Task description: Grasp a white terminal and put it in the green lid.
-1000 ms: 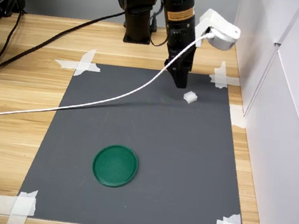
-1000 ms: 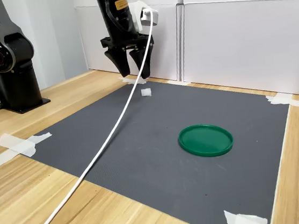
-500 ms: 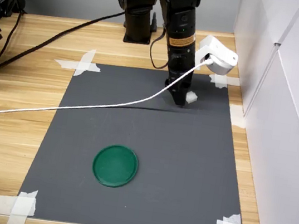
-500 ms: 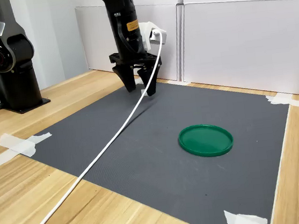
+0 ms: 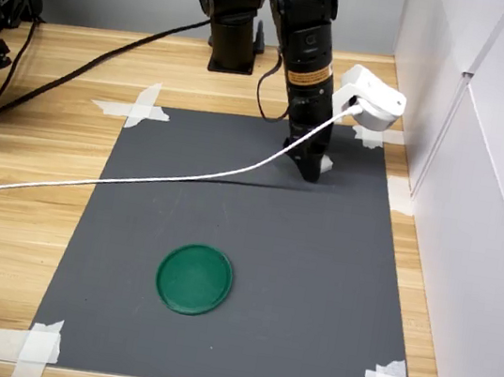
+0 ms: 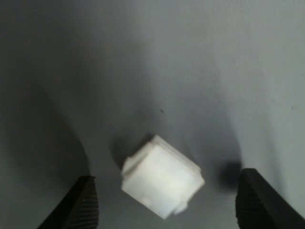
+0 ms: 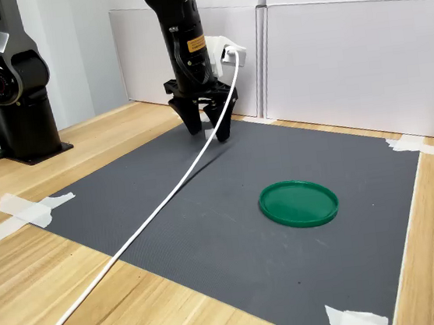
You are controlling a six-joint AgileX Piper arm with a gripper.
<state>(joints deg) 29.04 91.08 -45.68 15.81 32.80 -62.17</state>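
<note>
1. My pincer point(image 5: 311, 171) is down at the dark grey mat point(image 5: 315, 274), near the mat's far edge in the first exterior view, with its fingers spread apart.
2. In the wrist view the white terminal point(image 6: 162, 182) lies on the mat between my two black fingertips point(image 6: 82, 202), turned at an angle to them; a clear gap shows on each side, so neither one touches it.
3. In the first exterior view only a sliver of the white terminal point(image 5: 327, 166) shows just right of my pincer; in the second exterior view it shows between my fingers.
4. The green lid point(image 5: 194, 278) lies flat on the mat, well apart from my pincer, toward the first exterior view's lower left.
5. A white cable point(image 5: 92, 182) trails from my wrist across the mat and onto the wooden tabletop point(image 5: 12, 210).
6. White tape strips point(image 5: 133, 106) hold the mat's corners.
</note>
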